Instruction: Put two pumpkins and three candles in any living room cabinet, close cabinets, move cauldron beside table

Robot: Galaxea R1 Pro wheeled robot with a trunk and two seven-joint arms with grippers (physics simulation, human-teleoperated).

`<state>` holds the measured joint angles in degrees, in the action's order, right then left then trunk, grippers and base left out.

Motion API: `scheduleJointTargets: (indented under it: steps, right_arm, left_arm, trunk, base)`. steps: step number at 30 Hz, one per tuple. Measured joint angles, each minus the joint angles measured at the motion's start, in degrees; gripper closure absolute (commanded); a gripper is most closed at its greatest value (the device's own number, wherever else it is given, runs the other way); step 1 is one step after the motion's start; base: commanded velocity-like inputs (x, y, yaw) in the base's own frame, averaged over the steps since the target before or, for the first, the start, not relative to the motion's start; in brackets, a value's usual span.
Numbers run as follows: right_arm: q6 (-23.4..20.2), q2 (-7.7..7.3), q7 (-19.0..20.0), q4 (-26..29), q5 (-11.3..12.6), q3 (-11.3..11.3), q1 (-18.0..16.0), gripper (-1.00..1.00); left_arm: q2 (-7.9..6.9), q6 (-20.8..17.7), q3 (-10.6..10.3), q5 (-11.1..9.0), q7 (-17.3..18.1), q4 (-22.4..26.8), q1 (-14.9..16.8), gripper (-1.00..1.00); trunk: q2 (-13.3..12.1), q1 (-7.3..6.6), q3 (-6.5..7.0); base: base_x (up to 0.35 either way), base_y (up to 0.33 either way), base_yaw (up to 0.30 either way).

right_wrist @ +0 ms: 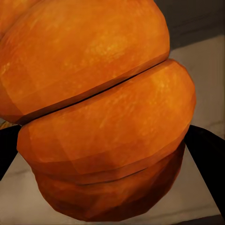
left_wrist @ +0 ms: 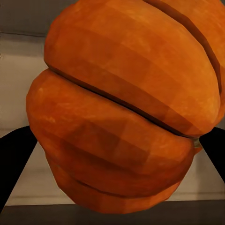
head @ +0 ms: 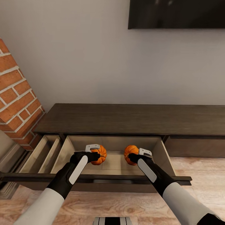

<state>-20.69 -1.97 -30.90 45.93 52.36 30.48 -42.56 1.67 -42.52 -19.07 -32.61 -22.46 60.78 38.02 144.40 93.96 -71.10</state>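
Orange, ribbed pumpkins occupy both grippers above the open drawer of the cabinet point(head: 134, 120), the long, low, dark brown unit standing against a pale wall. Both arms reach forward and downward from the lower corners of the head view, forearms converging slightly toward the drawer point(head: 116, 164), whose pale wood interior is exposed and whose dark front panel crosses beneath the wrists.

Left arm — white upper sleeve, black forearm with a white strip, wrist angled inward. The left gripper point(head: 97, 154) is clamped on the left pumpkin point(head: 99, 155), which sits over the drawer's left half. In the left wrist view this pumpkin point(left_wrist: 124, 110) shows its deep grooves, with a dark finger point(left_wrist: 14, 157) at either flank pressed against its sides.

Right arm — mirrored pose, forearm rising from the lower right, wrist turned inward. The right gripper point(head: 134, 154) is closed around the right pumpkin point(head: 130, 154), held over the drawer's right half. In the right wrist view the same pumpkin point(right_wrist: 101, 112) lies between two dark fingers point(right_wrist: 208, 159) that bear on it from both sides.

The two pumpkins are near each other but apart. Whether either touches the drawer floor cannot be told. A narrower drawer point(head: 42, 153) stands open beside a brick column point(head: 17, 93); a dark screen point(head: 176, 14) hangs on the wall above.
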Motion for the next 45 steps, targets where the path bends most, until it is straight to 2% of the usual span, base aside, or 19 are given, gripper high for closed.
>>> scheduleJointTargets:
  steps: [4,11,12,23,24,32,45]
  right_arm:
    - [0.0,0.38,0.0,-0.5,0.0,0.0,-0.1,1.0]
    - [0.0,0.46,0.0,-0.6,0.0,0.0,-0.1,1.0]
    - [0.0,0.46,0.0,-0.6,0.0,0.0,-0.1,-1.0]
    - [0.0,0.46,0.0,-0.6,-0.1,0.0,-0.1,-1.0]
    - [0.0,0.46,0.0,-0.6,-0.1,0.0,-0.1,-1.0]
    - [0.0,0.46,0.0,-0.6,-0.1,0.0,-0.1,-1.0]
    - [0.0,0.42,0.0,-0.5,-0.1,0.0,-0.1,-1.0]
  left_arm:
    - [0.01,0.0,0.0,0.0,0.0,0.0,0.0,1.0]
    - [0.0,0.0,0.0,0.2,0.0,0.0,0.0,1.0]
    - [0.0,0.0,0.0,0.2,0.0,0.1,0.0,1.0]
    - [-0.06,0.0,0.0,0.2,0.0,0.1,0.0,1.0]
    - [-0.06,0.0,0.0,0.2,0.0,0.1,0.0,-1.0]
    - [-0.07,0.0,0.1,0.1,0.0,0.1,0.0,-1.0]
    - [0.01,-0.4,0.1,-0.4,0.0,1.3,0.0,-1.0]
  trunk:
    - [0.0,0.11,-0.88]
    - [0.1,0.1,-0.89]
    - [0.1,0.1,-0.89]
    - [0.1,0.1,-0.89]
    - [0.1,0.1,-0.89]
    - [0.1,0.1,-0.89]
    - [-0.1,-0.24,1.99]
  base:
    - [0.0,0.0,0.0]
    - [0.0,0.0,0.0]
    - [0.0,0.0,0.0]
    - [0.0,0.0,0.0]
    - [0.0,0.0,0.0]
    - [0.0,0.0,0.0]
    - [0.0,0.0,0.0]
